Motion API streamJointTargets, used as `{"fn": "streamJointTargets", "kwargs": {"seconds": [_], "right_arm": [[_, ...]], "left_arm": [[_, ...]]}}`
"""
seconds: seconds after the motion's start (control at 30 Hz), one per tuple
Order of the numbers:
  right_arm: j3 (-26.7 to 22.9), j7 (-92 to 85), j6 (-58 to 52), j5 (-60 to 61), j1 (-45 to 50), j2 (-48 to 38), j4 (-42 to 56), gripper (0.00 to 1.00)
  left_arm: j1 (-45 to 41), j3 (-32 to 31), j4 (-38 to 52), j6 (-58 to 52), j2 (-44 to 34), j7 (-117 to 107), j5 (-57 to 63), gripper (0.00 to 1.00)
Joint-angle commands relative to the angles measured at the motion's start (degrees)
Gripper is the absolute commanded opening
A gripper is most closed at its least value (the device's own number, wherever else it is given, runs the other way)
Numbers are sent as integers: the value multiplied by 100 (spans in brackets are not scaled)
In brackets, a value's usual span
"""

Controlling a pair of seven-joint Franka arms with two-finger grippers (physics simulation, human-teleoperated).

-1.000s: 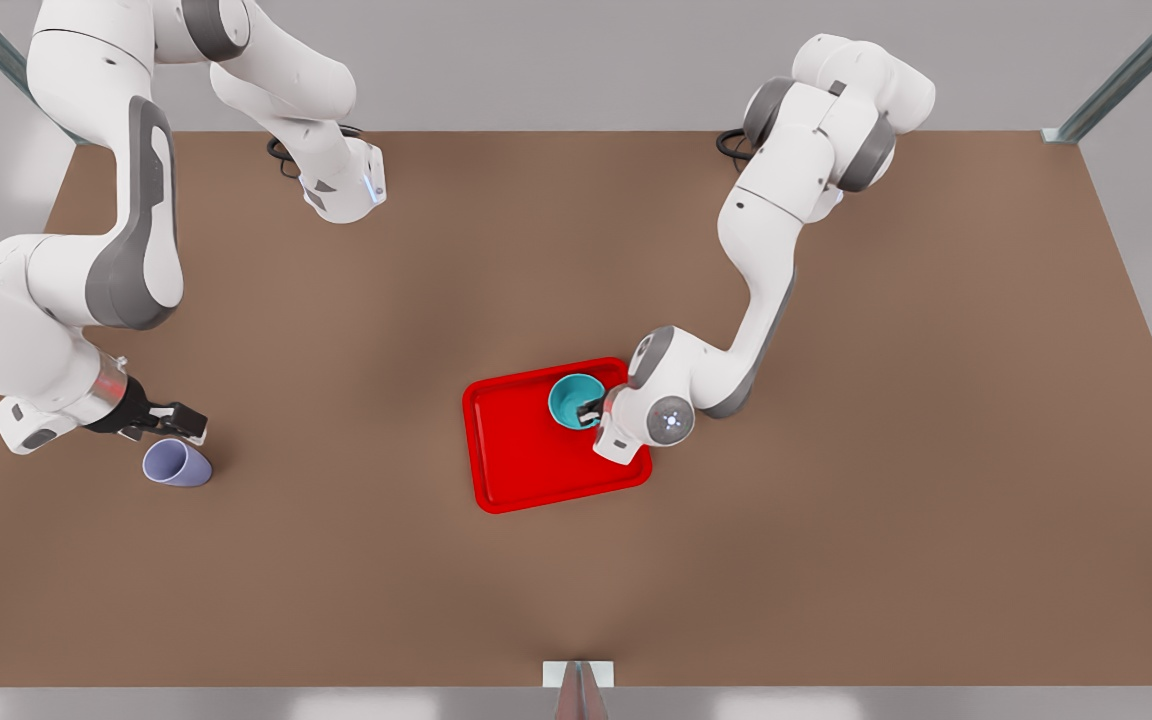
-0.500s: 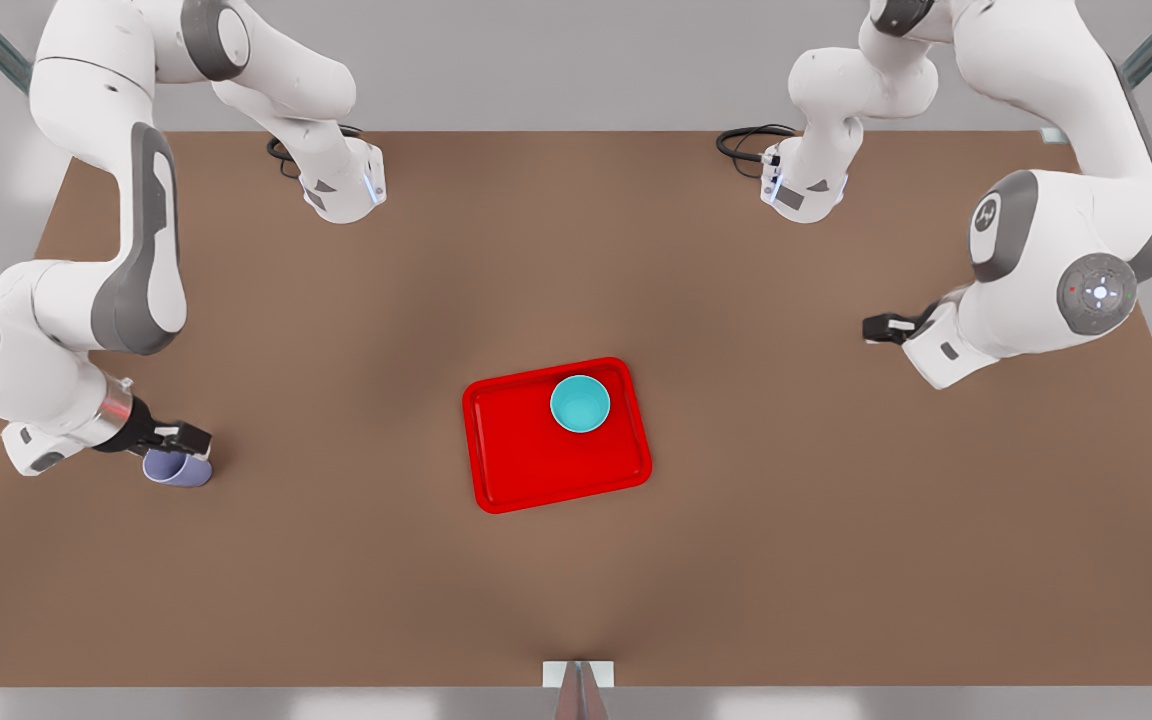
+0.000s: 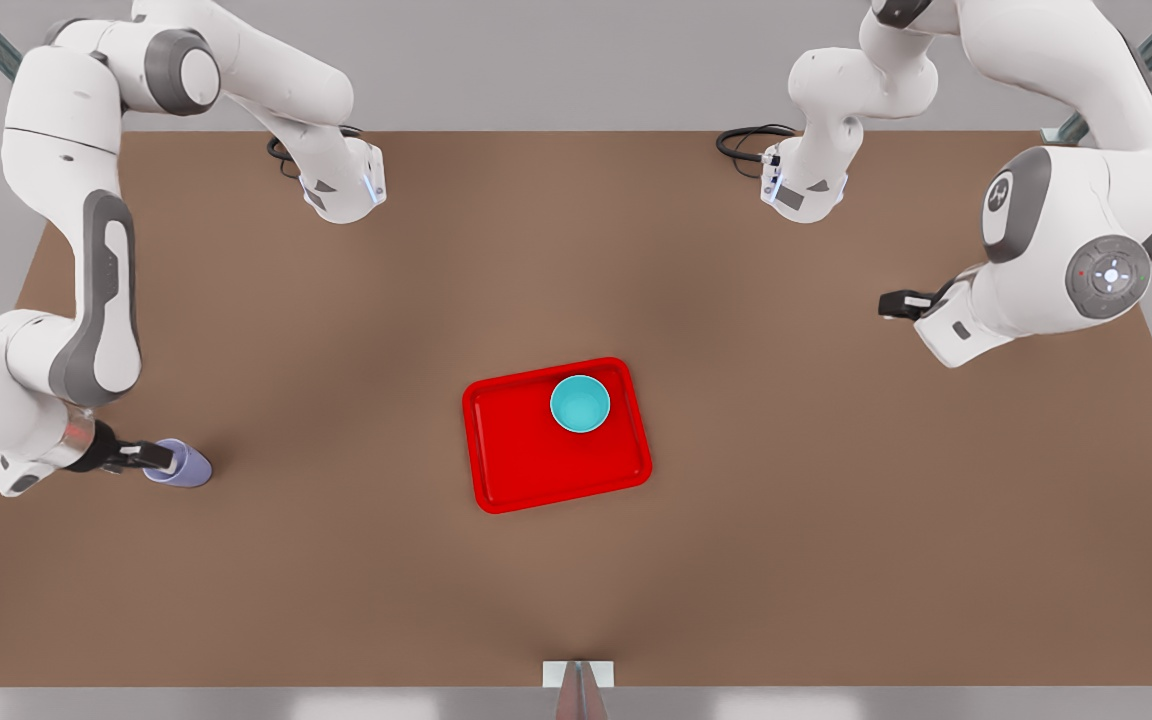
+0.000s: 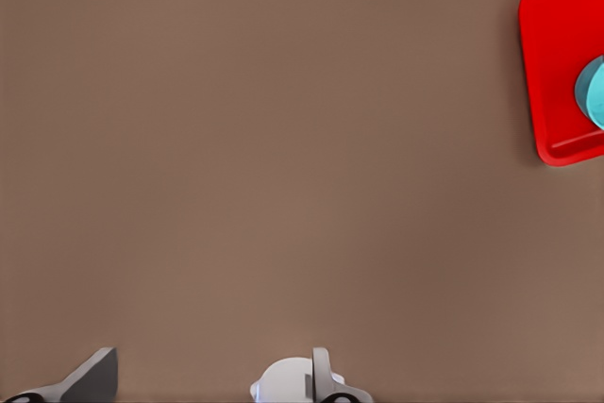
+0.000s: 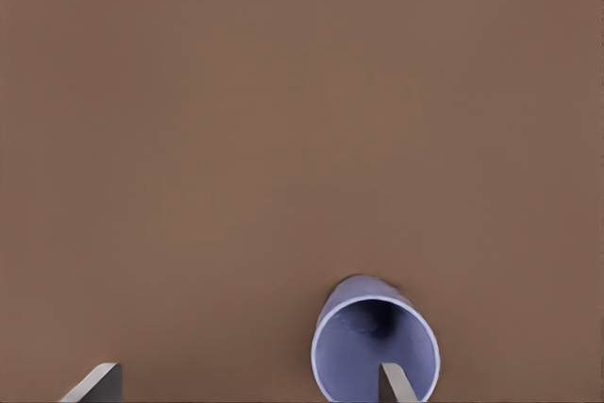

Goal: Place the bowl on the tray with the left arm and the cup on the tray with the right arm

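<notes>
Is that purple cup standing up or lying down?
Standing up: the cup rests on its base on the table, mouth facing up.

Surface: a plain brown table was seen | On it: 1 red tray was laid near the middle; 1 lavender cup was stood on the bare top well apart from the tray, toward the front view's left; 2 white arm bases were mounted along the far edge.

Bright, even, diffuse overhead light w/ no glare. Faint soft shadows on the brown table, darker toward its centre. Clean sim render, mostly sharp, no edge distortion.
</notes>
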Motion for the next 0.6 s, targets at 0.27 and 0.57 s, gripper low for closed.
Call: {"fn": "streamJointTargets", "kwargs": {"seconds": [0.27, 0.57], "right_arm": [[-4, -304, 281, 18, -223, 149, -278, 100], [-13, -938, 1090, -26, -513, 632, -269, 100]], "left_arm": [[20, 159, -685, 751, -638, -70, 90, 100], [20, 133, -624, 514, -664, -26, 28, 100]]}}
